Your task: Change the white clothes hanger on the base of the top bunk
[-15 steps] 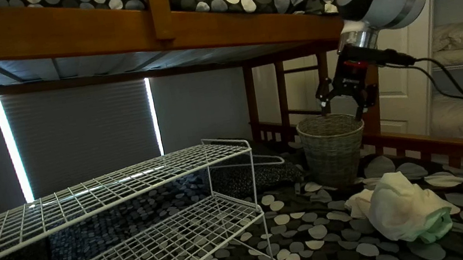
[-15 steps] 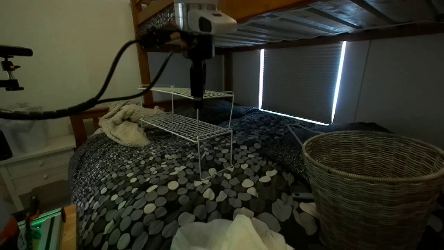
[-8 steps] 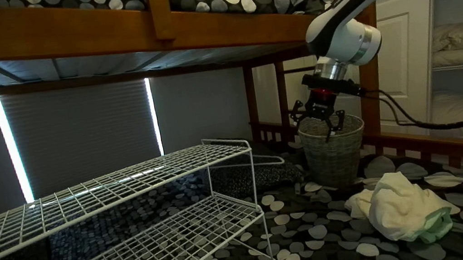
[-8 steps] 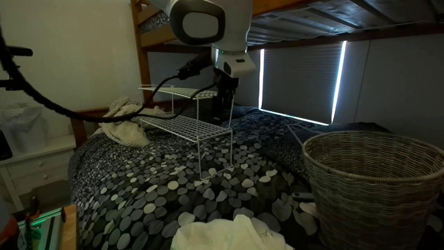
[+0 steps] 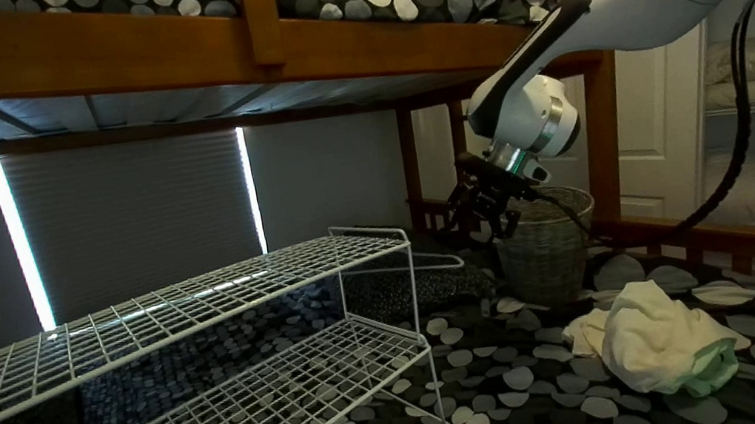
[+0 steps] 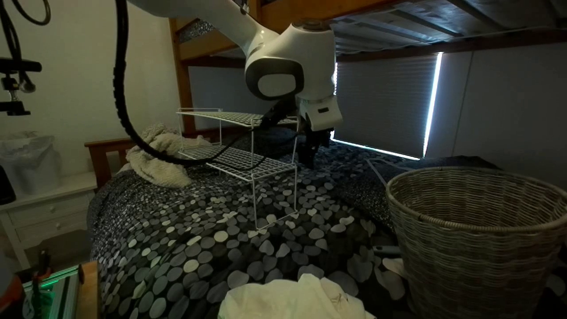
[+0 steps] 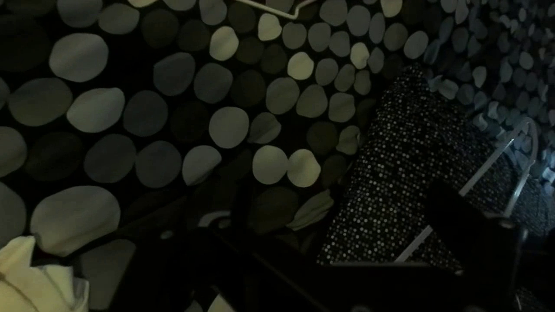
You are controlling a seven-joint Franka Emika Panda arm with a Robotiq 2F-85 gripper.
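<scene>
The white clothes hanger [image 5: 451, 264] lies on a dark speckled pillow [image 5: 412, 293], partly behind the wire rack. It also shows in an exterior view [image 6: 376, 172], partly hidden by the basket. In the wrist view the hanger [image 7: 485, 169] runs diagonally at the right, partly covered by a dark finger. My gripper [image 5: 477, 228] is open and empty, tilted, in the air near the hanger's end and in front of the basket in that view. Its fingers [image 7: 340, 195] stand wide apart in the wrist view. The base of the top bunk [image 5: 397, 41] is the brown rail above.
A white wire rack [image 5: 195, 291] stands on the bed beside the hanger. A wicker basket [image 6: 478, 252] stands on the hanger's other side. A pale cloth [image 5: 659, 342] lies on the bedding. The bunk rail [image 6: 328, 9] passes close behind the arm.
The gripper has come down and tilted, moving from beside the basket toward the hanger. It moves left in an exterior view and right in the opposite one. The hanger has not moved.
</scene>
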